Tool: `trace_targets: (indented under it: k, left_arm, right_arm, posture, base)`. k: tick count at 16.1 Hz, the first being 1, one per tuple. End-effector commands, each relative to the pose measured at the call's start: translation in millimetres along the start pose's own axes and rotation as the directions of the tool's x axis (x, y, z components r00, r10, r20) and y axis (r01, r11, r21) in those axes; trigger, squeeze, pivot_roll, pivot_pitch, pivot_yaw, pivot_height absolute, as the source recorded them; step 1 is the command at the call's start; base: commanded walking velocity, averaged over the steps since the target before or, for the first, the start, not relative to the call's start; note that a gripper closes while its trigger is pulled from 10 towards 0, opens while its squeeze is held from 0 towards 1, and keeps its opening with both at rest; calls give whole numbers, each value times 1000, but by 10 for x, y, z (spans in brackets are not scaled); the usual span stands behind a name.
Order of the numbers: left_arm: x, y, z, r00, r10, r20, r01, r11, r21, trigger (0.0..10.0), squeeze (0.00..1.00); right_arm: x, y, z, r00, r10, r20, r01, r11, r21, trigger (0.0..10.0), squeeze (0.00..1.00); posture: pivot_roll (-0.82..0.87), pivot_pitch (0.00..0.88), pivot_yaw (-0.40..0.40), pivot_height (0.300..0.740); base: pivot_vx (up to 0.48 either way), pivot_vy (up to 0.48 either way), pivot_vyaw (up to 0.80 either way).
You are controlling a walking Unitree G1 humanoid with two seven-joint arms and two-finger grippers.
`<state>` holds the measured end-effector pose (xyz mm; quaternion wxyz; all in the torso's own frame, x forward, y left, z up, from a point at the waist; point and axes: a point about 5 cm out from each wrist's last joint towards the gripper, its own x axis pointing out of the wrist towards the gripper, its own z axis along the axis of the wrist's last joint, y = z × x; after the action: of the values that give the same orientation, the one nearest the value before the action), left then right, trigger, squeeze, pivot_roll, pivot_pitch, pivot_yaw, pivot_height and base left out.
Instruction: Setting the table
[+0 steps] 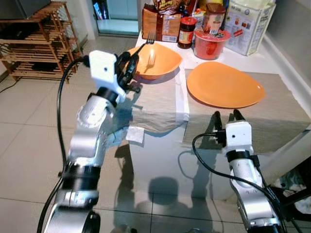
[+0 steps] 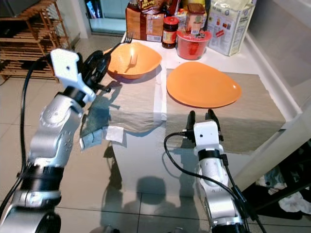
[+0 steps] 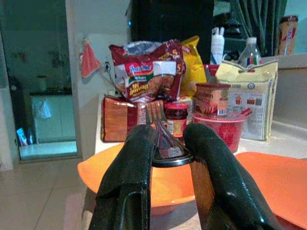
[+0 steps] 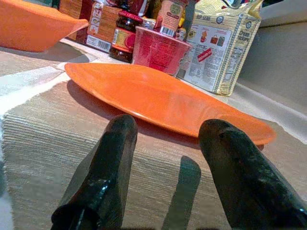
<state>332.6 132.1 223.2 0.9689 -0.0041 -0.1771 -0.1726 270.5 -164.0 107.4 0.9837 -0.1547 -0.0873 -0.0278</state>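
Observation:
My left gripper [image 1: 130,68] is raised at the table's left edge, shut on the handle of a metal fork [image 1: 146,42]. The fork's tines point up over the orange bowl [image 1: 165,60]. In the left wrist view the fork [image 3: 162,136] sits pinched between the two black fingers [image 3: 129,163]. An orange plate [image 1: 223,85] lies on the right grey placemat [image 1: 277,116]. My right gripper [image 1: 227,115] hovers open just above that mat, in front of the plate's near rim [image 4: 163,103], with nothing between its fingers.
A second grey placemat [image 1: 155,104] lies under the bowl, with a white paper scrap [image 1: 136,133] at its near corner. A jar [image 1: 186,32], red tub [image 1: 211,43], white carton [image 1: 248,26] and snack packs crowd the table's back. A wooden rack [image 1: 39,43] stands left.

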Motion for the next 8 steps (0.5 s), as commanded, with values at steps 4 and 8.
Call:
trace_targets:
  k: [4, 8]
  left_arm:
    - [-40, -134, 1, 1000, -15, -3, 14, 997, -74, 0, 0]
    - [5, -149, 27, 1000, -19, -1, 19, 996, -84, 0, 0]
  right_arm:
    - [61, -9, 17, 1000, 0, 19, 0, 1000, 23, 10000, 0]
    - [53, -17, 9, 1000, -1, 20, 1, 1000, 20, 10000, 0]
  posture:
    - [52, 0, -23, 722]
    - [45, 0, -20, 722]
  base:
    - [0, 0, 0]
    - [-284, 0, 0]
